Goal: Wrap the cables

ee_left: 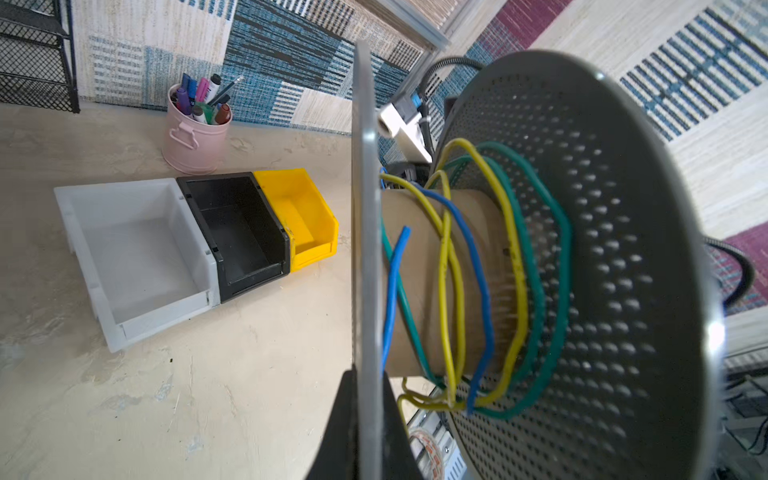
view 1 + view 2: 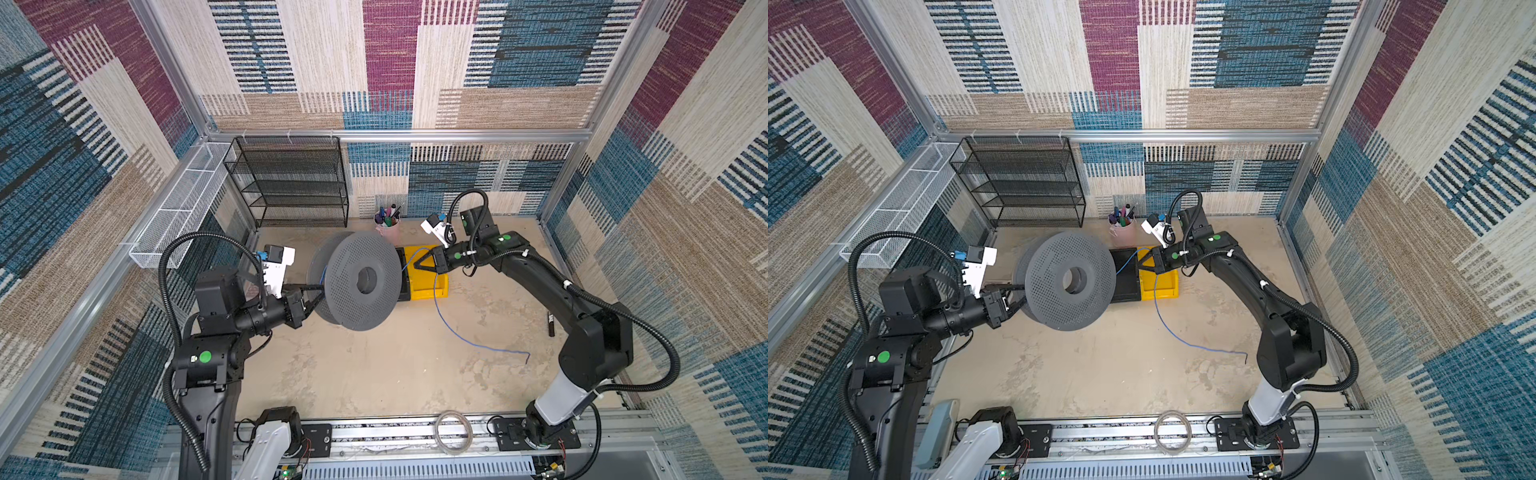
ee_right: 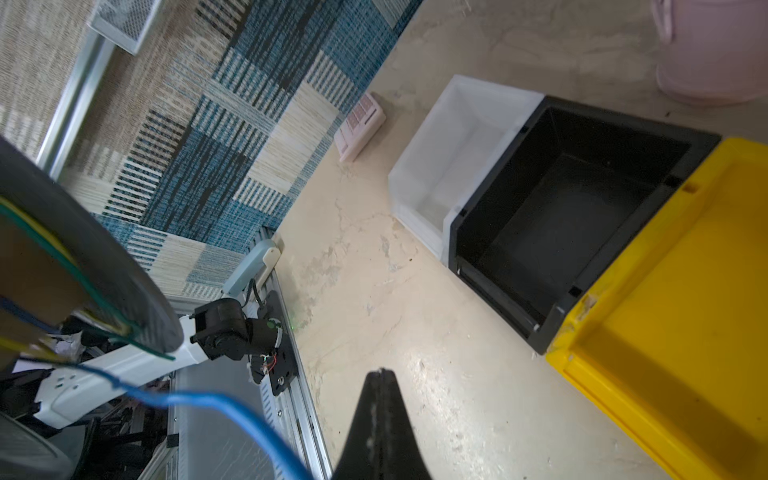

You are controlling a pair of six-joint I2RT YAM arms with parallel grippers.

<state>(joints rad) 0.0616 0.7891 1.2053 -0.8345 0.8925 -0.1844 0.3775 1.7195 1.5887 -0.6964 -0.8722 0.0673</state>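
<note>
At the left, the left end effector [image 2: 318, 293] is clamped on the rim of one flange of the gray spool [image 2: 349, 266], which is held up in the air. In the left wrist view, loose turns of yellow cable [image 1: 446, 291], green cable [image 1: 540, 291] and blue cable [image 1: 478, 266] lie around the spool's brown core, between its two flanges. A white bin [image 1: 137, 249], a black bin [image 2: 1125, 278] and a yellow bin [image 2: 1160, 286] sit side by side on the surface [image 2: 374, 374]. A pink pot of pens [image 2: 387, 226] stands just beyond them. The blue cable leads right from the spool, over the black bin, to the right end effector [image 2: 419, 264]. This hangs above the yellow bin with its fingers pressed together. Whether they pinch the cable cannot be told. From there the cable drops to the surface and trails nearer and right, its free end lying close to the right arm.
</note>
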